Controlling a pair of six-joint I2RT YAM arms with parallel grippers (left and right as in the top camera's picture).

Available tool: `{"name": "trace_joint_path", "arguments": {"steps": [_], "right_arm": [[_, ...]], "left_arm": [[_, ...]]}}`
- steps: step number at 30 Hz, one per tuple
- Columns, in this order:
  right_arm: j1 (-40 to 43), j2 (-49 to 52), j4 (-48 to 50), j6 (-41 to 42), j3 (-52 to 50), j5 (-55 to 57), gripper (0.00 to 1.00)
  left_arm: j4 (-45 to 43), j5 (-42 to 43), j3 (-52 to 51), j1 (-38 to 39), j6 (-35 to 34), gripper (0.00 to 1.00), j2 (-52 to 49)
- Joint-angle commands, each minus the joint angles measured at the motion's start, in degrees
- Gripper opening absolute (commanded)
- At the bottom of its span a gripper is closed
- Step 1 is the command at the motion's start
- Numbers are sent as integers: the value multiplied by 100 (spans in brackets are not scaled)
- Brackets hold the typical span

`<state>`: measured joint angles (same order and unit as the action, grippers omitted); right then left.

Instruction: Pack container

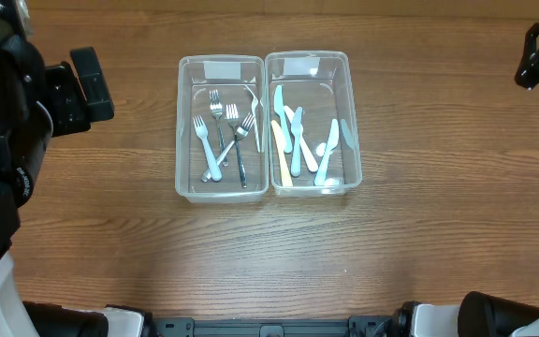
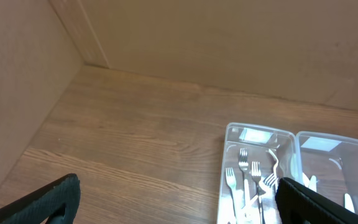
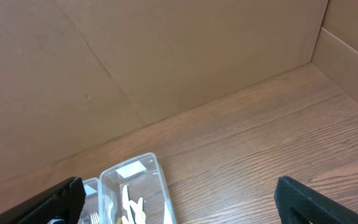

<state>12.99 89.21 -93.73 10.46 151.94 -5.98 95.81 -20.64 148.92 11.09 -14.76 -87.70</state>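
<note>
Currently on my screens, item by item: one wooden table (image 1: 110, 243); left gripper (image 2: 179, 208) and right gripper (image 3: 179, 208), each out at its own side of the table, well apart from the bins, jaws spread wide and holding nothing. Next, two clear bins touching side by side at mid-table, entered as left bin (image 1: 183, 140) and right bin (image 1: 354, 140). Contents: forks (image 1: 218, 140), some metal and some pale, lying loose and crossed in the left bin; plastic knives (image 1: 296, 140) in pale blue, white and cream, heaped in the right bin.
</note>
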Motion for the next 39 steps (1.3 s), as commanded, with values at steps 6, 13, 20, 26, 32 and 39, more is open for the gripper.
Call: {"name": "trace_joint_path", "arguments": {"steps": [6, 13, 20, 26, 32, 39], "right_arm": [[-11, -4, -245, 20, 70, -168, 100], [-11, -4, -330, 15, 66, -868, 100], [-11, -7, -52, -96, 68, -284, 100], [-11, -66, 975, -474, 72, -264, 100], [-11, -286, 1082, -474, 72, -212, 100], [-11, -935, 1773, -474, -267, -131, 100]], "left_arm": [[0, -138, 44, -31, 63, 100, -13], [0, -138, 44, -31, 66, 100, -13], [0, -138, 44, -31, 63, 100, -13], [0, -138, 44, -31, 63, 100, -13], [0, -138, 44, -31, 63, 100, -13], [0, -138, 44, -31, 66, 100, -13]]}}
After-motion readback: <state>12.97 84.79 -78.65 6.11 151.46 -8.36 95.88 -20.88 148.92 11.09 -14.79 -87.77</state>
